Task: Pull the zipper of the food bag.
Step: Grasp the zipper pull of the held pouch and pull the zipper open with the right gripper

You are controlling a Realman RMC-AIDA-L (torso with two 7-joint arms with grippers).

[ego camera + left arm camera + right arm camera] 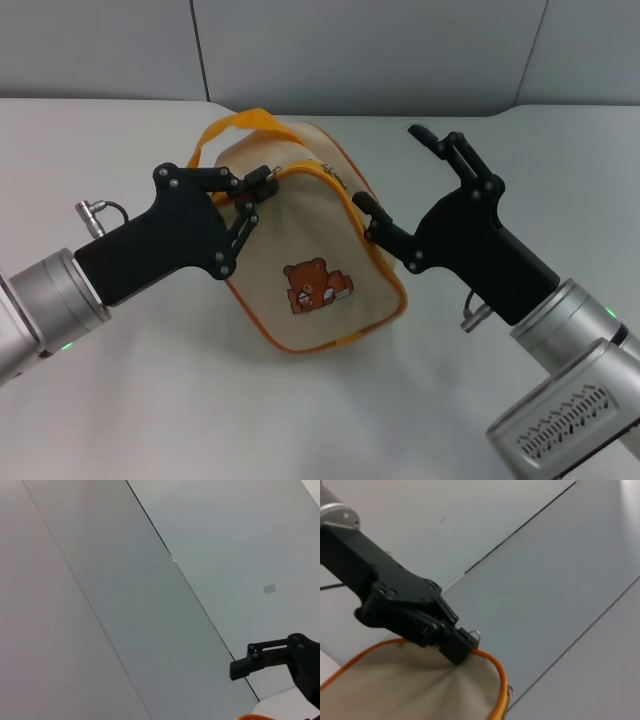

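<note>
The food bag [300,240] is a beige pouch with orange piping and a brown bear print, tilted on the white table. Its orange loop handle [245,120] stands up at the back. My left gripper [266,181] is shut on the orange zipper [300,170] at the bag's top edge. The right wrist view shows this pinch [457,652], with a small silver ring [476,636] beside the fingertips. My right gripper [390,168] is open wide at the bag's right side. Its lower finger [368,212] touches the orange edge and the upper one is in the air.
The white table [120,400] runs back to a grey panelled wall [350,50]. The left wrist view shows mostly wall, with the right gripper's finger [260,662] at one edge.
</note>
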